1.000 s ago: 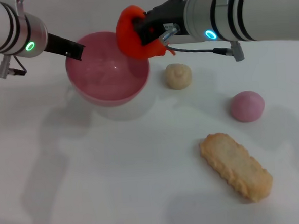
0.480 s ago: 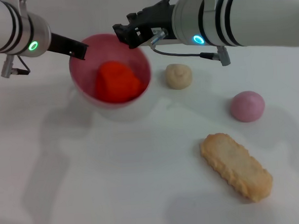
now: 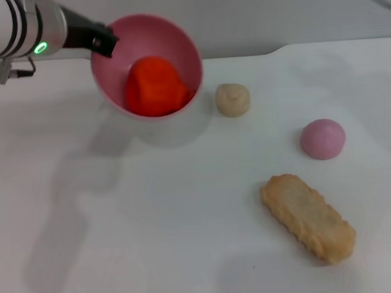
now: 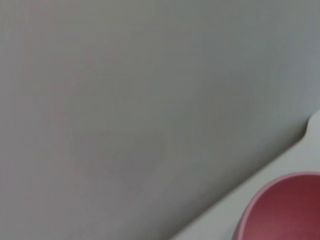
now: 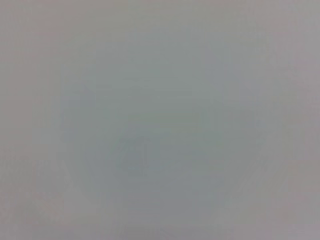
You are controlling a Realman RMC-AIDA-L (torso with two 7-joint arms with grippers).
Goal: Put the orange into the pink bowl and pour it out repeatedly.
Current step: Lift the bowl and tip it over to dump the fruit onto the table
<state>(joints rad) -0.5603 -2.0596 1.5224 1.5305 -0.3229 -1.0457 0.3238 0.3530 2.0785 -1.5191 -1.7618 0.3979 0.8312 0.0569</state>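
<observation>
The pink bowl (image 3: 176, 43) is lifted off the white table and tilted with its mouth toward me. The red-orange orange (image 3: 153, 86) lies inside it against the lower wall. My left gripper (image 3: 101, 41) is shut on the bowl's left rim and holds it up at the back left. A part of the bowl's rim also shows in the left wrist view (image 4: 280, 210). My right gripper is out of view; only a sliver of the right arm shows at the top right corner.
A small cream bun (image 3: 232, 99) lies just right of the bowl. A mauve-pink ball (image 3: 322, 139) lies further right. A long tan biscuit-like toy (image 3: 308, 217) lies at the front right. The table (image 3: 120, 224) is white.
The right gripper dropped the orange into the bowl and withdrew out of view to the upper right. The left gripper lifted the bowl and tilted it more toward me.
</observation>
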